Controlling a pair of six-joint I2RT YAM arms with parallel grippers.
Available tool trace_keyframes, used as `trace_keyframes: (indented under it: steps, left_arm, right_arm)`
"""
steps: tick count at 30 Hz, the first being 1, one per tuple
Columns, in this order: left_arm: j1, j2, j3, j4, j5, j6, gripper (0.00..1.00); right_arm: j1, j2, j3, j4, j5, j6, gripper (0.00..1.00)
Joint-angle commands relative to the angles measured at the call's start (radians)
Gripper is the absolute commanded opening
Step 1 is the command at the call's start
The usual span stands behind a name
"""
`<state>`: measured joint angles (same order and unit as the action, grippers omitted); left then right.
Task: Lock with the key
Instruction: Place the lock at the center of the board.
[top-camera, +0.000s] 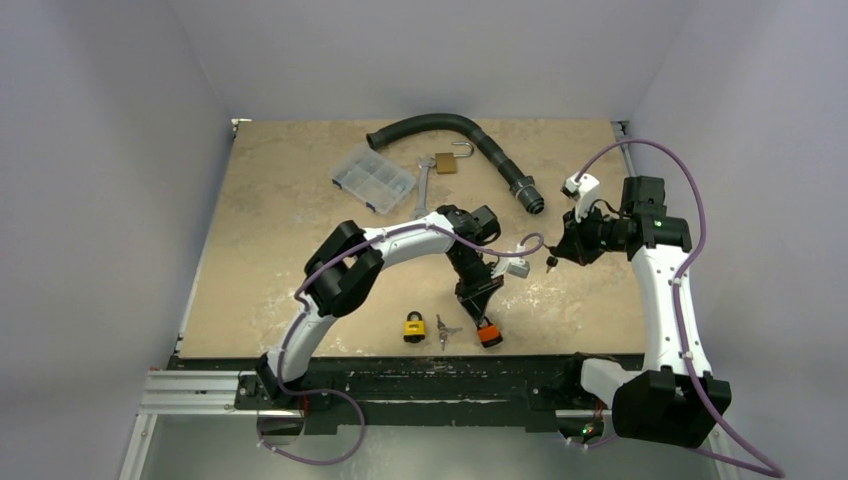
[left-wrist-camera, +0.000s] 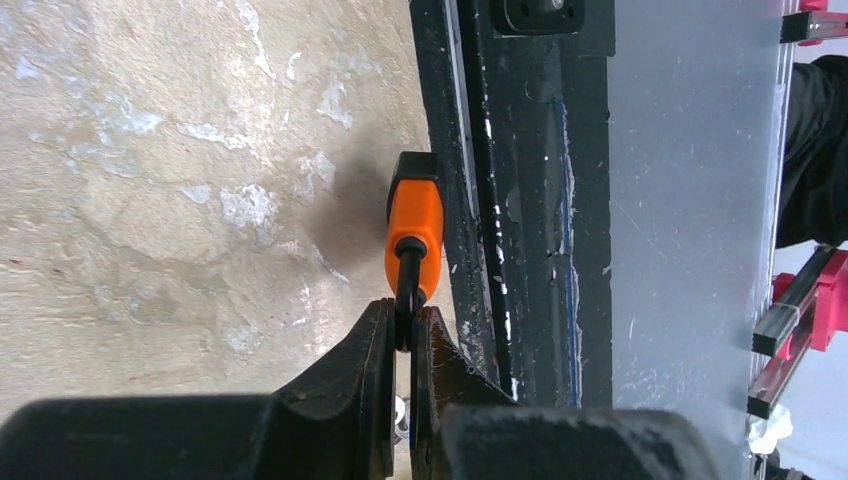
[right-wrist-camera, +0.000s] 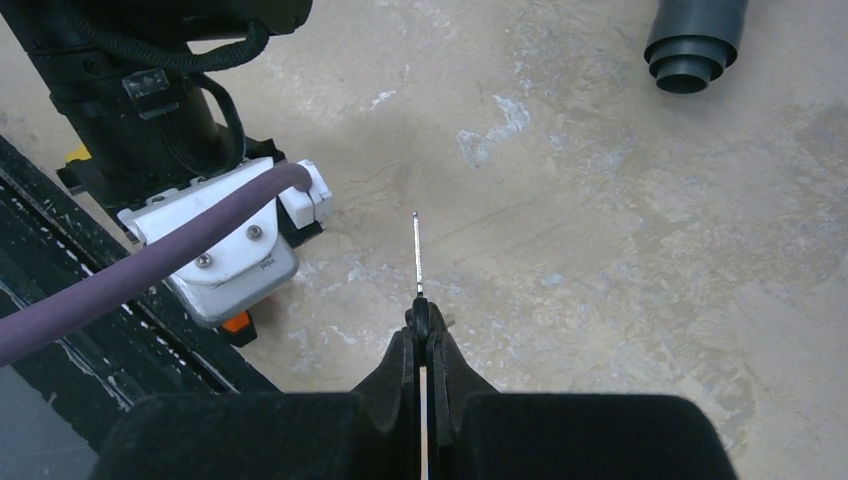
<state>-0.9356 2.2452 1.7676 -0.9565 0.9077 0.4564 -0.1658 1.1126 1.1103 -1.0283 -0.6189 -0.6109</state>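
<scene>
The left gripper (left-wrist-camera: 403, 322) is clamped on the dark, rounded shackle of the orange padlock (left-wrist-camera: 415, 220), held at the near edge of the table (top-camera: 300, 250), just beside a scuffed black rail (left-wrist-camera: 500, 200). Whether the padlock rests on the surface cannot be told. The right gripper (right-wrist-camera: 422, 322), beyond and to the right of the orange padlock, is pinched together on a thin metal key (right-wrist-camera: 415, 255), its blade pointing out edge-on. Likely risks: the slim key may twist in that narrow pinch on meeting the keyway, or a push may swing the padlock about its shackle. The padlock's body is smooth, boxy and orange. The tabletop is matte beige, blotched white. A yellow padlock (top-camera: 413, 326) lies just left of the orange one.
</scene>
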Motion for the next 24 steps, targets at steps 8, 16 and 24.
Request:
trace_keyframes:
  steps: [8, 16, 24]
  left_arm:
    - [0.038, 0.085, 0.13, -0.046, -0.049, 0.068, 0.12]
    - [0.078, 0.107, 0.166, -0.019, -0.048, 0.039, 0.23]
    - [0.098, 0.105, 0.183, -0.05, -0.004, 0.047, 0.4]
  right_arm:
    - [-0.008, 0.023, 0.02, -0.054, -0.029, -0.095, 0.0]
    - [-0.008, 0.046, 0.023, -0.081, -0.057, -0.143, 0.0]
    - [-0.008, 0.075, 0.009, -0.072, -0.061, -0.158, 0.0]
